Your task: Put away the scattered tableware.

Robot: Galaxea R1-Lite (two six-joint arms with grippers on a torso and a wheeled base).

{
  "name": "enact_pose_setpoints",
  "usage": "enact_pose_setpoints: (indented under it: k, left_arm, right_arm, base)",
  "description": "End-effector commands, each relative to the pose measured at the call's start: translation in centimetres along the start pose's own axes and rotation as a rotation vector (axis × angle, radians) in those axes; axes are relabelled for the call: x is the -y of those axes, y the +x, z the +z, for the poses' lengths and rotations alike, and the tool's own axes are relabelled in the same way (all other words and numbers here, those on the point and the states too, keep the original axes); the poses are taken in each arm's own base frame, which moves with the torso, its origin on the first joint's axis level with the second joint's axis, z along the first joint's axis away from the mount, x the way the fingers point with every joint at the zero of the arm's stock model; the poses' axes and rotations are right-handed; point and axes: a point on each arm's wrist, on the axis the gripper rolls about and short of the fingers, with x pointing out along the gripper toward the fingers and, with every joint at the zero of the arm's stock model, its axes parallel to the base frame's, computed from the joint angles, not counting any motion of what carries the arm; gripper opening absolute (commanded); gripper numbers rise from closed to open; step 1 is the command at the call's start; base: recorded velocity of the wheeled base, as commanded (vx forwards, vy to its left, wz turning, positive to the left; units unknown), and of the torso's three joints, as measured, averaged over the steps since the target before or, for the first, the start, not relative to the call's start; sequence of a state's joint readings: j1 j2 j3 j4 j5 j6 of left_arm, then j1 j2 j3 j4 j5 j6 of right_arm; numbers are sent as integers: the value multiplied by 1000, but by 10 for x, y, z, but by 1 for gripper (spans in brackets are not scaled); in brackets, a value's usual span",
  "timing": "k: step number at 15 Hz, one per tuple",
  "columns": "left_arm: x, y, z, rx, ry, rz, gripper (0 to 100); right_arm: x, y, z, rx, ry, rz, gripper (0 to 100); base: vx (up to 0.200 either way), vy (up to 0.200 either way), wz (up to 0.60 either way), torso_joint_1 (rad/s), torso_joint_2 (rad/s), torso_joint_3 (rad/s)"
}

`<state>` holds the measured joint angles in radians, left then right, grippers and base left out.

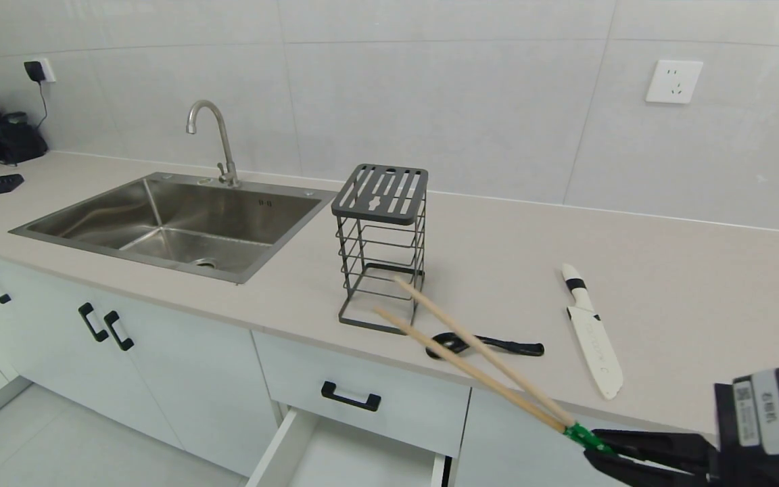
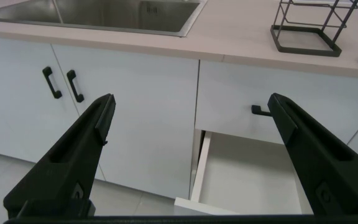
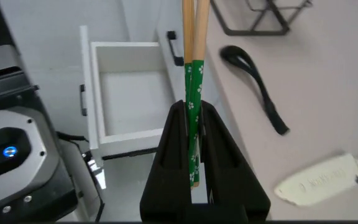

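My right gripper sits low at the front right, off the counter edge, shut on the green ends of a pair of wooden chopsticks. Their tips point up-left toward the dark wire cutlery rack. In the right wrist view the right gripper clamps the chopsticks to the right of the open drawer. A black spoon lies near the counter's front edge, under the chopsticks. A white sheathed knife lies to its right. My left gripper hangs open in front of the cabinets, holding nothing.
A white drawer stands pulled out below the counter, also seen as the drawer from the left wrist. A steel sink with a tap is at the left. Black devices sit at the far left.
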<state>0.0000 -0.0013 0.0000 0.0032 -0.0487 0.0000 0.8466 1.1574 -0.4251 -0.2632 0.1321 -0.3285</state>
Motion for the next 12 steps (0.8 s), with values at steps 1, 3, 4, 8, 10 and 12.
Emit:
enact_pose_setpoints:
  k: [1,3,4,8,10,12]
  left_arm:
    - [0,0,0,-1,0,0,100]
    - [0,0,0,-1,0,0,100]
    - [0,0,0,-1,0,0,100]
    - [0,0,0,-1,0,0,100]
    - [0,0,0,-1,0,0,100]
    - [0,0,0,-1,0,0,100]
  right_arm:
    - [-12,42,24,-34,-51,123,0]
    - [-14,64,41,-28,-64,146,0]
    - [-16,74,46,-34,-70,149,0]
    - [-25,126,58,-77,-78,80,0]
    - [-37,135,46,-134,-34,103,0]
    - [-46,141,46,-148,-1,118,0]
  base:
    - [0,0,0,0,0,0]
    - [0,0,0,0,0,0]
    - [0,0,0,0,0,0]
    - [0,0,0,0,0,0]
    - [0,0,0,0,0,0]
    - [0,0,0,0,0,0]
